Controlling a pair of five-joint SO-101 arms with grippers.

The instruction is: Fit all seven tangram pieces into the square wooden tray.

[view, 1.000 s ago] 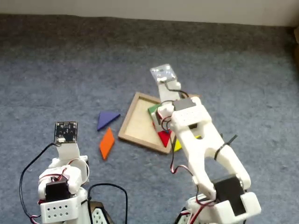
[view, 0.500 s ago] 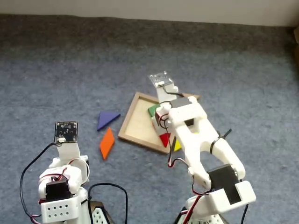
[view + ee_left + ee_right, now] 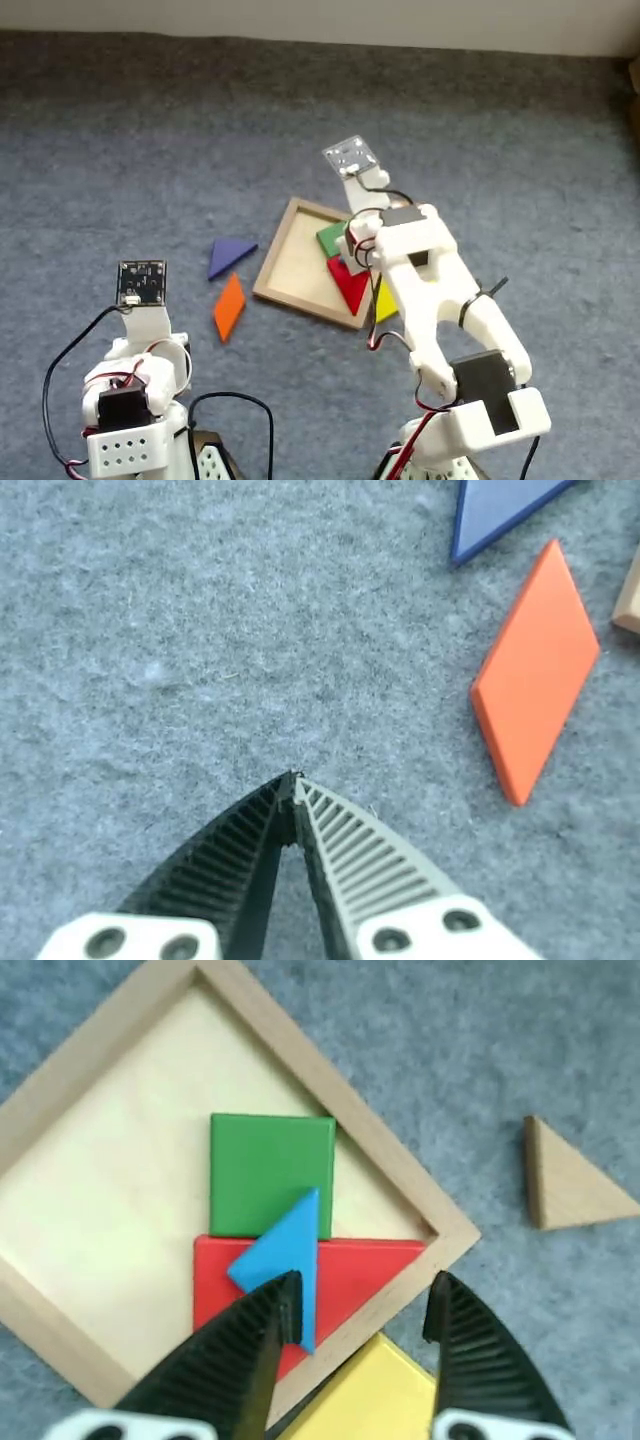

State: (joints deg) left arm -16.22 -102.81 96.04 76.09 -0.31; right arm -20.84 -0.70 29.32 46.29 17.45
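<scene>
1 blue triangle (image 3: pixel 290 1240) seemingly rides atop the red triangle (image 3: pixel 215 1260) inside the tray (image 3: pixel 348 1110); the right gripper (image 3: pixel 365 1282), jaws apart, could jam it crooked.

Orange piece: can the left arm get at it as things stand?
Probably yes. The orange piece lies flat on bare carpet ahead of the left gripper, nothing between them; the gripper is shut and must open first.

The grey carpet (image 3: pixel 120 150) carries a wooden tray (image 3: pixel 274 248), blue triangle (image 3: pixel 230 255), orange parallelogram (image 3: pixel 229 307), yellow piece (image 3: pixel 386 303) and wooden triangle (image 3: pixel 565 1180).
</scene>
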